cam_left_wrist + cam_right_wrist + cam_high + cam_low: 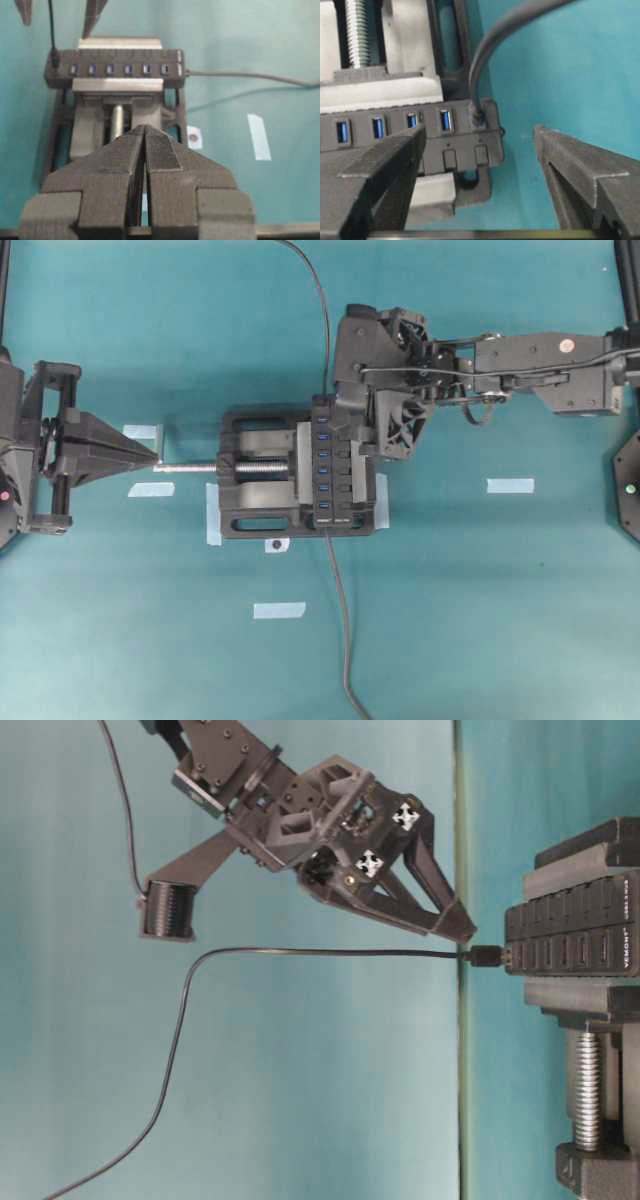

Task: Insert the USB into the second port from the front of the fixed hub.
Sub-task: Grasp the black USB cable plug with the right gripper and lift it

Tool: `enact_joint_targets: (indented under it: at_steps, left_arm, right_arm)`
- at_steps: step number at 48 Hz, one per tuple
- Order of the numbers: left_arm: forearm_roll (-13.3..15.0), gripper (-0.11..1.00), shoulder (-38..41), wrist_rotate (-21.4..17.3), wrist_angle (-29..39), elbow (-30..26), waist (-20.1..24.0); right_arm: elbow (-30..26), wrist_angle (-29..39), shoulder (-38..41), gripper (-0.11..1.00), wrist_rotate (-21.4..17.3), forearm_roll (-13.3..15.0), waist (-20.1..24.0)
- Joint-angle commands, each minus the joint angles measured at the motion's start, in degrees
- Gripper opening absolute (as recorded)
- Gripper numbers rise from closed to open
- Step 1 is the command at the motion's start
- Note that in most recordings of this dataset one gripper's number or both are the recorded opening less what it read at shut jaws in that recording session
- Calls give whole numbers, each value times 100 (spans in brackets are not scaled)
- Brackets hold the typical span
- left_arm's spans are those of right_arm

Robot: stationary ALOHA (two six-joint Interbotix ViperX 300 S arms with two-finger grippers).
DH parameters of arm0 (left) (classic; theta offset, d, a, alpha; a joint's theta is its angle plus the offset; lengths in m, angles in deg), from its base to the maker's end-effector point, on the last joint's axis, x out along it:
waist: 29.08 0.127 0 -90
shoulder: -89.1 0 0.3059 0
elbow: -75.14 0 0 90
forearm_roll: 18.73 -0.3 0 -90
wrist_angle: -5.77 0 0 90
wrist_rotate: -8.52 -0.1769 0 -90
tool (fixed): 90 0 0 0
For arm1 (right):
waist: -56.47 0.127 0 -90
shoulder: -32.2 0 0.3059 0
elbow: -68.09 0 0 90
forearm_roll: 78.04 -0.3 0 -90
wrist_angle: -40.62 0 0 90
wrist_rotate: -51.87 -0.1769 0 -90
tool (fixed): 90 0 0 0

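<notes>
The right claw [485,165] stands released, fingers wide either side of the USB [479,116], which sits plugged into the end slot of the fixed hub [326,468], clamped in the vise [255,502] to hold firm.

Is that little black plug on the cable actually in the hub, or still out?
In. The USB sits in an end slot of the fixed hub, with the right gripper open around it.
</notes>
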Motion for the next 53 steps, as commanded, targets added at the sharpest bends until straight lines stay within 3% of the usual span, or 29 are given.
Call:
enact_joint_targets:
  at_steps: [1,38,44,53]
  left_arm:
    - [0,0,18,18,-35,-62,0]
    - [-9,0,9,18,-53,-26,0]
    - [-9,0,9,18,-53,-26,0]
    - [0,0,9,18,-70,-26,0]
  right_arm:
    - [-185,-62,0,88,-62,-9,-26]
    - [-413,-62,299,83,-62,-9,-53]
    - [-422,-88,299,70,-44,-9,-53]
    - [-404,-141,299,42,-26,-9,-62]
